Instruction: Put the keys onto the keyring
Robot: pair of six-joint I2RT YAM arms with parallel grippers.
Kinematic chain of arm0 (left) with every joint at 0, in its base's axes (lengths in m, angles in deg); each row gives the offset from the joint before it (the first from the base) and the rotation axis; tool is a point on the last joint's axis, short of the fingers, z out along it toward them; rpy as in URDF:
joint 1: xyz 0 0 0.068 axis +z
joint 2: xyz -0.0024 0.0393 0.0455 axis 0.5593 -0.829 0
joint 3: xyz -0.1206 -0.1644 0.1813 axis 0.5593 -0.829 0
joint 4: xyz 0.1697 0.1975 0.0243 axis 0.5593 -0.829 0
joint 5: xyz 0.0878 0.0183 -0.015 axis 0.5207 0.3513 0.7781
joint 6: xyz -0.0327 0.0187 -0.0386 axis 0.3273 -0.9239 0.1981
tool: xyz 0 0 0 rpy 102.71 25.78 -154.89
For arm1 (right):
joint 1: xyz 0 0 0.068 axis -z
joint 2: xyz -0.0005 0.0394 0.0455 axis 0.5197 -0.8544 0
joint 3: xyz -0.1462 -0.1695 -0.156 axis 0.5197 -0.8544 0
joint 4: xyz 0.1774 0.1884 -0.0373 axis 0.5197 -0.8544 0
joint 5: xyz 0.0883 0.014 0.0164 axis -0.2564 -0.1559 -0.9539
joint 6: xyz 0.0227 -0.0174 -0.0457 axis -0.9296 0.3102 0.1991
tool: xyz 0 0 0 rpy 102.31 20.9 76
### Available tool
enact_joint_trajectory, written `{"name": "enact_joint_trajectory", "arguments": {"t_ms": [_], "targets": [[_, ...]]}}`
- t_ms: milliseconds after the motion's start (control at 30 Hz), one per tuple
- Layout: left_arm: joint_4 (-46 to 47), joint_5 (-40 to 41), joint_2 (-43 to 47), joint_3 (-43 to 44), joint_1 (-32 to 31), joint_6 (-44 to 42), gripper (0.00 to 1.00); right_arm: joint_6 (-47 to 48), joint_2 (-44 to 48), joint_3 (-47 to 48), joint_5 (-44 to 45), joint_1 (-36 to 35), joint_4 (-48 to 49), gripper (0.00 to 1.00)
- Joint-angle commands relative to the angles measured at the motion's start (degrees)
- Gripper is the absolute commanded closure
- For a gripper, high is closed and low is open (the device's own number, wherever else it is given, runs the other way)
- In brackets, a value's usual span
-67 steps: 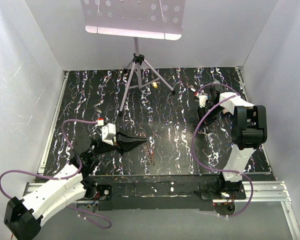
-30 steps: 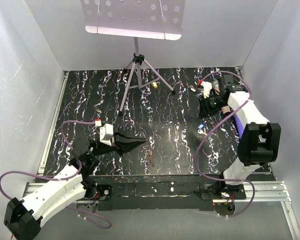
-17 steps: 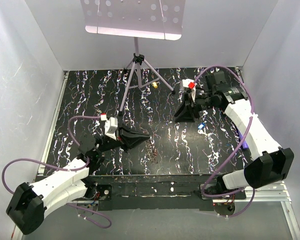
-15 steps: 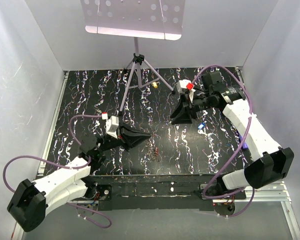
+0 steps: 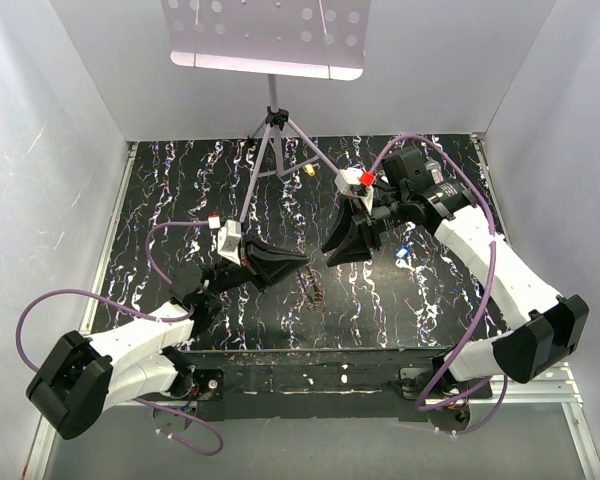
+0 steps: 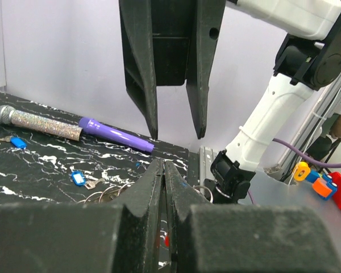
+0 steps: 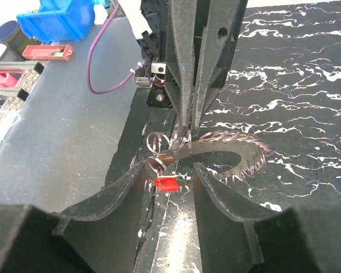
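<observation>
Black marbled tabletop is seen under both arms, and most of the work is judged to be left. The keyring is held off the table, pinched at one end by the left gripper, whose jaws are pressed together on the thin metal. A red key hangs just below that pinch and appears to be threaded on already — though the small coils beside it make this hard to confirm. A blue key is seen loose on the table near the purple pen, and a second blue key lies by the glitter tube. Neither is on the loop, so at best one key is counted as done.

The right gripper is held about half open, with nothing between its jaws. It is pointed at the left gripper's tips from close by — the pinched end of the keyring and the red key lie just beyond its fingertips, lined up with the gap, and no contact can be made out. The rest of the loop curves away to one side.
</observation>
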Motion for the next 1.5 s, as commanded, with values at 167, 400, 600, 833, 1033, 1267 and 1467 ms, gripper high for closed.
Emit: {"name": "enact_joint_trajectory", "arguments": {"t_ms": [167,400,600,833,1033,1267,1467], "targets": [[4.0,1.6,0.7,2.6,-0.6,0.7,1.00,-5.6,-1.1,-0.2,1.1,-3.7,6.0,0.53],[4.7,1.7,0.7,2.4,-0.8,1.1,1.00,-7.1,-2.1,0.5,1.7,-4.2,7.0,0.54],[4.2,2.3,1.7,2.2,-1.0,0.6,1.00,-7.6,-2.2,0.2,1.8,-5.4,7.3,0.62],[4.2,3.0,2.2,1.4,-1.1,0.7,1.00,-7.5,-2.7,0.6,2.1,-6.3,7.1,0.71],[4.2,3.0,2.2,1.2,-1.1,0.7,1.00,-6.5,-3.0,0.9,2.0,-7.0,6.4,0.89],[3.4,2.9,3.2,0.6,-1.2,1.1,1.00,-6.4,-2.8,2.3,3.2,-7.0,5.1,0.99],[-5.6,2.8,7.9,1.0,-1.1,0.3,0.82,-1.3,-2.9,3.5,3.4,-7.0,-0.2,0.99]]}}
